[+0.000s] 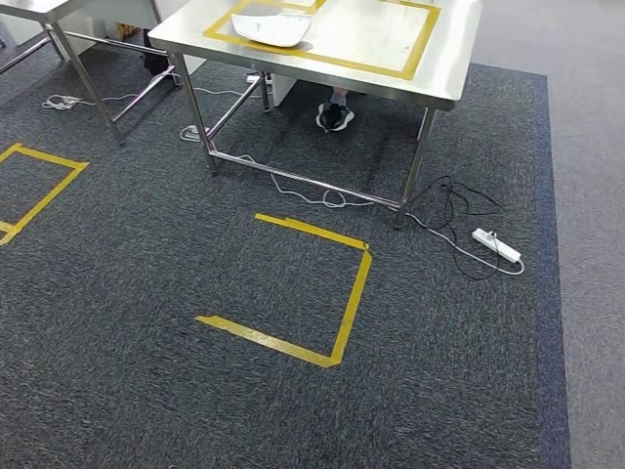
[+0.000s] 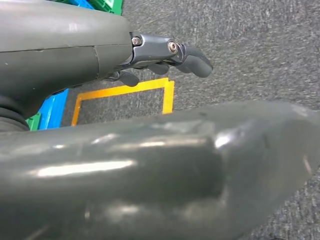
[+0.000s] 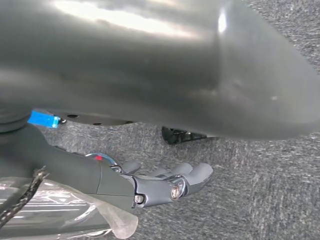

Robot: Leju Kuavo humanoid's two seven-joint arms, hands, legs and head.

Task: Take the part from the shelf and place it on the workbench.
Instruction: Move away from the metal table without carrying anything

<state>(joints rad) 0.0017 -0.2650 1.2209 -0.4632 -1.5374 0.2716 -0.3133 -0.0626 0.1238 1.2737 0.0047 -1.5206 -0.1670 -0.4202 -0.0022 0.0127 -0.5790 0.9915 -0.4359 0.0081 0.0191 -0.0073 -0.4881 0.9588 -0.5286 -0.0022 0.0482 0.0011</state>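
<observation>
A steel workbench (image 1: 442,68) stands ahead of me at the top of the head view, its top marked with a yellow tape frame. A white shallow part (image 1: 271,27) lies on it inside that frame. My left hand (image 2: 166,52) hangs over the grey carpet with its fingers stretched out and nothing in them. My right hand (image 3: 166,182) also hangs above the carpet, fingers loosely extended and empty. Clear plastic film (image 3: 109,220) sits by the right wrist.
A yellow tape square (image 1: 347,313) marks the carpet before the workbench. A white power strip (image 1: 496,245) and cables lie by the bench's right leg. A person's shoe (image 1: 335,115) shows under the bench. A second table (image 1: 44,10) stands at left. Blue crates (image 2: 53,107) lie near my left hand.
</observation>
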